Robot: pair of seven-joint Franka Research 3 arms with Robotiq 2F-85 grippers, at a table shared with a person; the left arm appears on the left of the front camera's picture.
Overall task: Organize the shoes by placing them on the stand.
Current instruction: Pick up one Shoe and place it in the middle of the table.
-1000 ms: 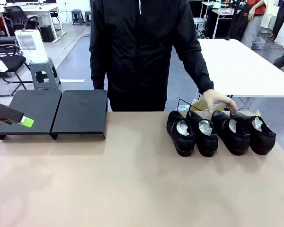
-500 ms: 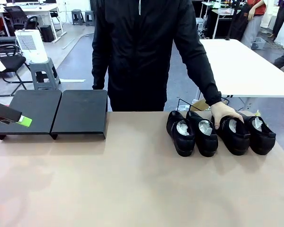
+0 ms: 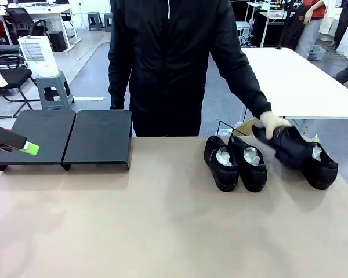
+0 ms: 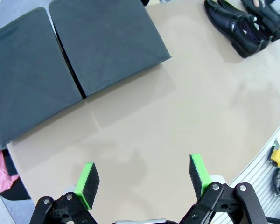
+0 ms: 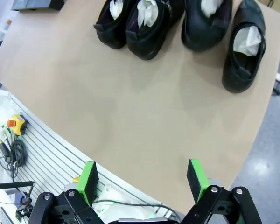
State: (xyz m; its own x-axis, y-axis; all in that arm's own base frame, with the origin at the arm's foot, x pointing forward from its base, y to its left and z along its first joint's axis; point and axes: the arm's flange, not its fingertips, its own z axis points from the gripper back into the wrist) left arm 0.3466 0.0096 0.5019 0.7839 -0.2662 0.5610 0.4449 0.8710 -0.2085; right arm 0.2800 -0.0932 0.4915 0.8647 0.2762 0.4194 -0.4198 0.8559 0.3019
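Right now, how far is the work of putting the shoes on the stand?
Done: nothing; the stand carries no shoe. In hand: the person's hand grips one tilted shoe. Left: all four; three other shoes rest on the table. The left gripper and right gripper are open.

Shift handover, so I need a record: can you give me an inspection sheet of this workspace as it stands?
Surface: tan table, no marks seen.
Job's things: stand, two black platforms side by side, no shoe on them; shoes, three resting on the table; fourth shoe lifted in the person's hand.
Clutter: nothing seen.
Grippers: left gripper open, holding nothing; right gripper open, holding nothing.
Cables: cables beside a stop button below the table edge.
Surroundings: white table behind the person; stool carrying a white appliance.
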